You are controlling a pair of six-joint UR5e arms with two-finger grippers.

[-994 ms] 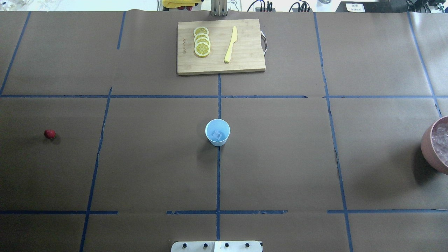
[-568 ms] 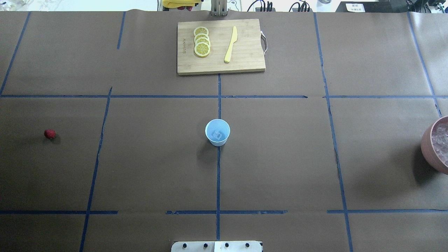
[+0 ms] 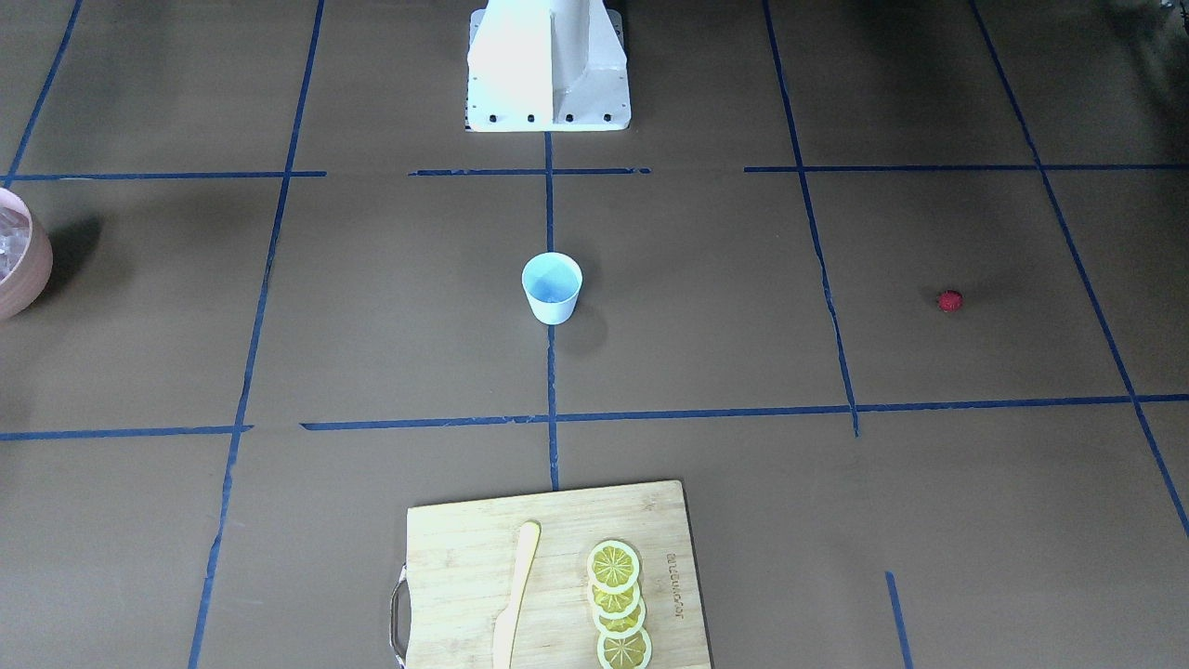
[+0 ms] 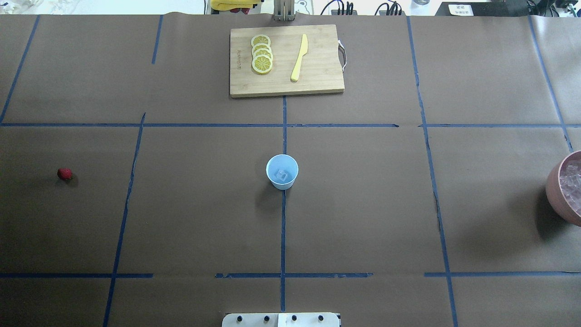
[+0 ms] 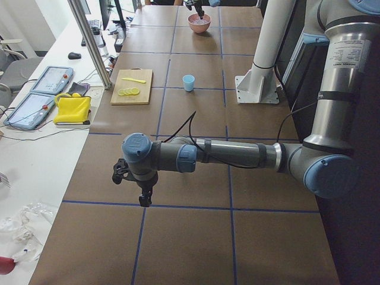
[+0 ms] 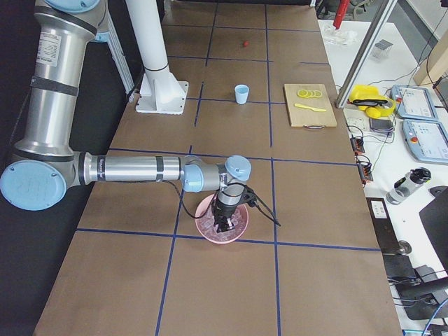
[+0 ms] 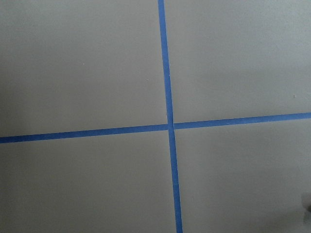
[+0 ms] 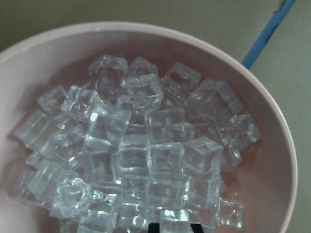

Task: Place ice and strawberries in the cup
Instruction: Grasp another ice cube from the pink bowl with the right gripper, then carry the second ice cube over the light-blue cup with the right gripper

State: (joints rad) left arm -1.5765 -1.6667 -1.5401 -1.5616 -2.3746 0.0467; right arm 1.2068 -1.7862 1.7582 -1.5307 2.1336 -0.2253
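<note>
Pink bowl of ice sits just under the right gripper. I cannot tell if it is open. Go down slowly, pinch one top cube, then carry it left to the cup mid-table.

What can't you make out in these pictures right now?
Left gripper: small in the exterior left view; open or shut unclear.
Right gripper: fingertips cut off by the wrist view's bottom edge; grip on ice unclear.
Pink bowl: cropped by the overhead's right edge.
Cup contents: faint overhead; piece count unclear.
</note>
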